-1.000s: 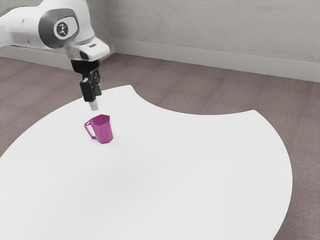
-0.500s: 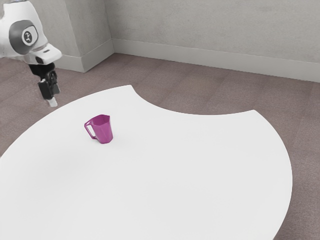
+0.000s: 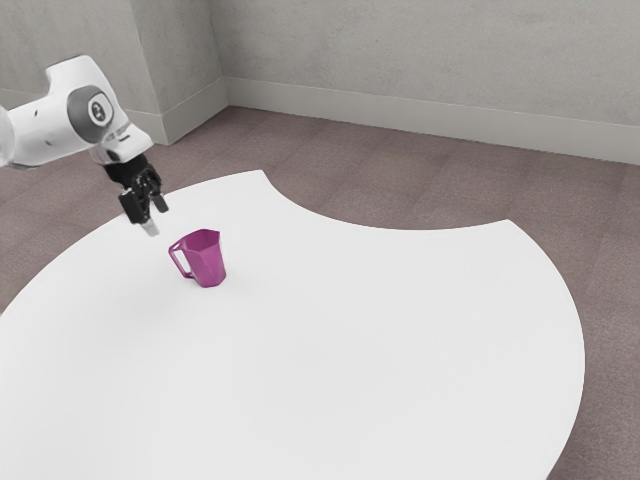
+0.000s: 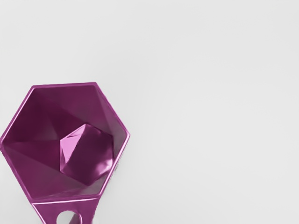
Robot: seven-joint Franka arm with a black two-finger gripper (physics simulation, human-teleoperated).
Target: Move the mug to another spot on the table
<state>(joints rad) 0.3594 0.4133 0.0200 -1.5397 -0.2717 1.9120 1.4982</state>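
1. Wall [image 3: 450, 50] and brown floor [image 3: 400, 170] are running behind the mug, well apart from it, with a pale baseboard [image 3: 420, 112] lining the joint.
2. White table [image 3: 400, 350] is carrying the mug. It has a rounded outline with a curved cut-out on its far edge, toward the exterior view's right of the mug. In the wrist view, bare table top [image 4: 210, 93] is surrounding the mug on every side that shows.
3. White Franka arm [image 3: 60, 120] is coming in from the exterior view's left of the mug, higher than the mug, and angling down toward it.
4. Magenta mug [image 3: 203, 258] is standing upright on the table, in the part nearest the arm, with the cut-out edge behind it. Nothing is touching it. The wrist view is looking down into its six-sided opening [image 4: 65, 149], with the inner walls sloping to a smaller faceted base.
5. Black gripper [image 3: 150, 226] is hanging near the mug, just up and to the exterior view's left of its rim, and clear of it. It is gripping nothing. I can't tell whether it is set wide or narrow; from this angle it is too small to read.
6. Mug handle [image 3: 180, 262] is sticking out on the side toward the exterior view's left, below the gripper. In the wrist view the handle [image 4: 49, 213] is showing as a flat tab with a round hole.
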